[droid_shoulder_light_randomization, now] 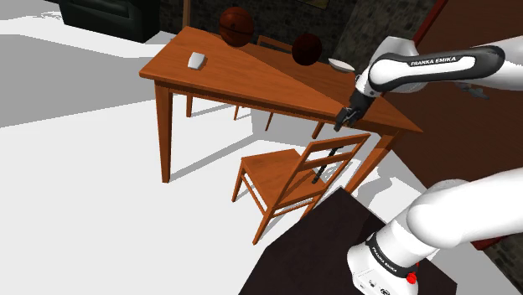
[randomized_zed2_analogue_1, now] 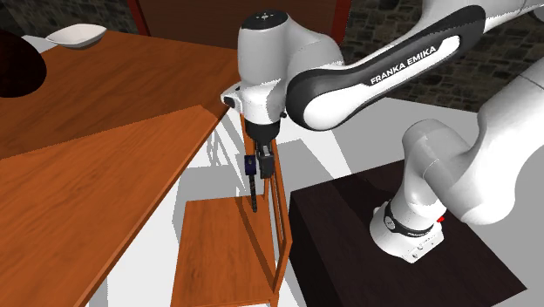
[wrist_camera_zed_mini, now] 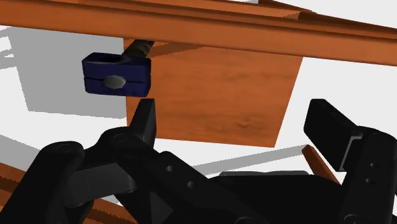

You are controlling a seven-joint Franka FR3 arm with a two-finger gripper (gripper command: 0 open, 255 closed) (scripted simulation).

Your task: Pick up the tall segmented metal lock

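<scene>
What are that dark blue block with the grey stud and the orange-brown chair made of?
The dark blue block looks like painted metal or plastic: flat matte colour, grey rivet-like stud; I can't tell which. The orange-brown chair seems varnished wood: grain streaks on its seat.

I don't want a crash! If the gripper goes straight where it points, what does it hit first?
Probably the chair seat, seen between the fingers of the open gripper. The lock sits off beside one fingertip. Depth is unclear.
</scene>
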